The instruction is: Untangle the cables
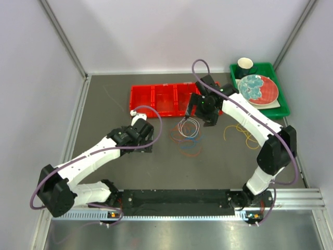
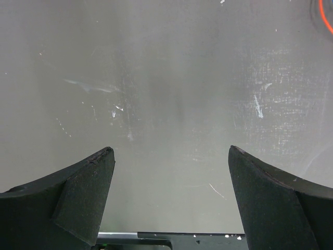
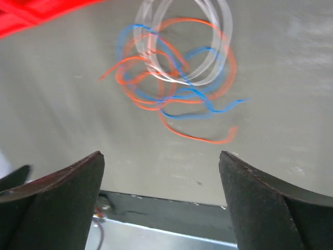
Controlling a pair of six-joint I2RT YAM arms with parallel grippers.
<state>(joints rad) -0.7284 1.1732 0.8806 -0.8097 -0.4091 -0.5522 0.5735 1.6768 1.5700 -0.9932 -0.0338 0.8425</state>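
Smearing into blur, the tangled cables (image 3: pixel 165 78) lie beyond spread right fingers (image 3: pixel 62 198); left fingers (image 2: pixel 78 192) spread too.

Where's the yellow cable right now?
In the top view, the yellow cable lies apart, right of the tangle, beside the right arm and in front of the green tray.

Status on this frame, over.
Left gripper open, empty, over table. Right gripper open, empty, short of cables, tangled. Red tray just behind them.

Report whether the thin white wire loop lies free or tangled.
Tangled: the thin white wire loop crosses the thin blue wire and the thin red-orange wire in one heap.
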